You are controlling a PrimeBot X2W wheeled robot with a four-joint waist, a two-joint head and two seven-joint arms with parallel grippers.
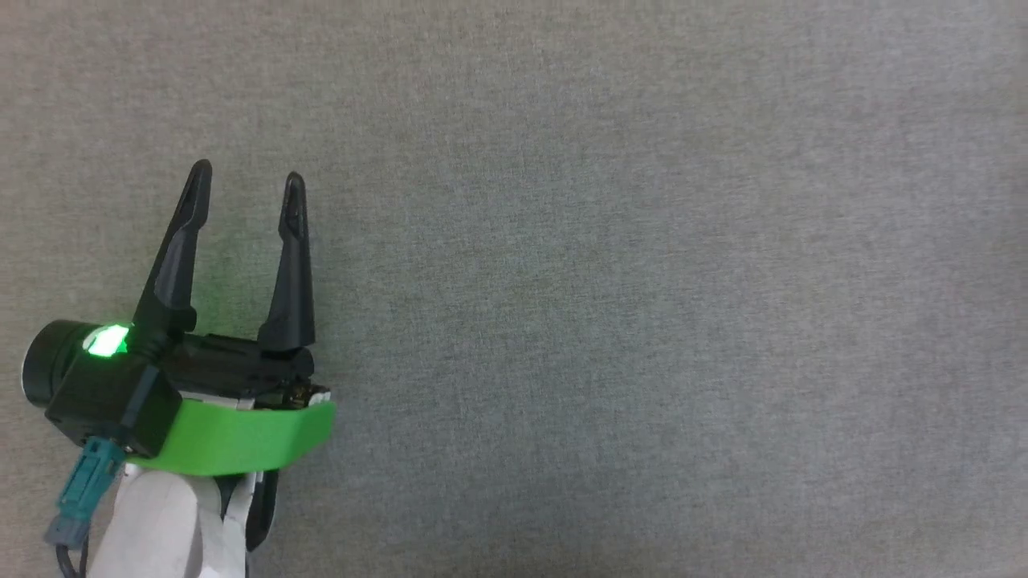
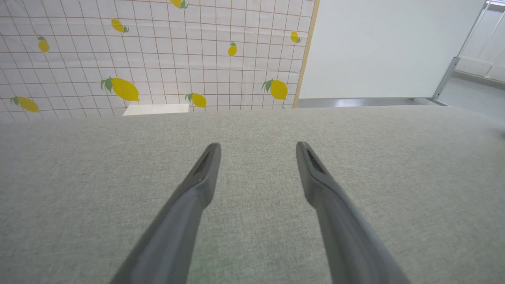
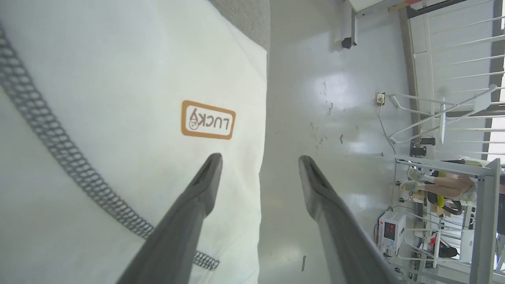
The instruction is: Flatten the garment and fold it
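Right gripper (image 3: 260, 159) fingers apart, empty, at garment (image 3: 118, 98) edge | left gripper (image 1: 247, 172) apart over grey surface (image 1: 642, 241) | step: between grasps, likely | next: needs firm edge grip

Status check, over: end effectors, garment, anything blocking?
Left end effector open over grey surface. Right end effector open, holding nothing. Garment alongside it, ungripped, logo tag showing. No obstruction spotted.

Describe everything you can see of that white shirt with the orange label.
The garment is thin, smooth white fabric, flat and unwrinkled, with a straight edge. A dark grey zigzag seam curves across it, and a small orange-bordered tag reads LUCKY. The right gripper stands open at that edge; whether a finger touches the cloth is unclear.
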